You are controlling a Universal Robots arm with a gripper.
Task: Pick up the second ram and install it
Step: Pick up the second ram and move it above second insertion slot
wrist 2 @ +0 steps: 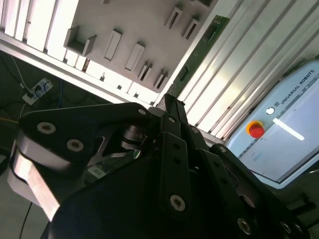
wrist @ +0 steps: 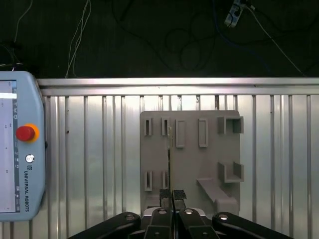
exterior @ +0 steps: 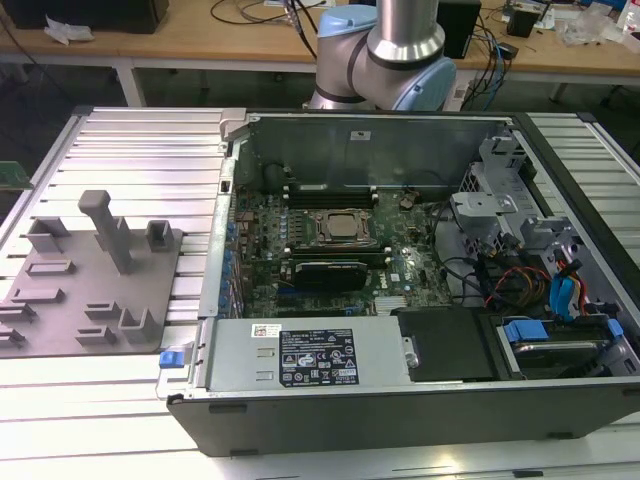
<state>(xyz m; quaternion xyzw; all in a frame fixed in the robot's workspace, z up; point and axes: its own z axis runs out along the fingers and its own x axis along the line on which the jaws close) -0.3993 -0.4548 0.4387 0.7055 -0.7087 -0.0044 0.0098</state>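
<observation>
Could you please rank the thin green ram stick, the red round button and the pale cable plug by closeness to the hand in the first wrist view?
From the hand:
1. Thin green ram stick, edge-on at the grey plastic tray, right ahead.
2. Red round button, on the pale-blue pendant alongside.
3. Pale cable plug, out on the dark floor.

Green ram [wrist 2: 202, 47]; grey tray [exterior: 70, 290] — black tool [wrist: 172, 194]

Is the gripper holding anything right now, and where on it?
The gripper is shut on the second ram, pinching it near the middle; the rest juts out on both sides.
</observation>
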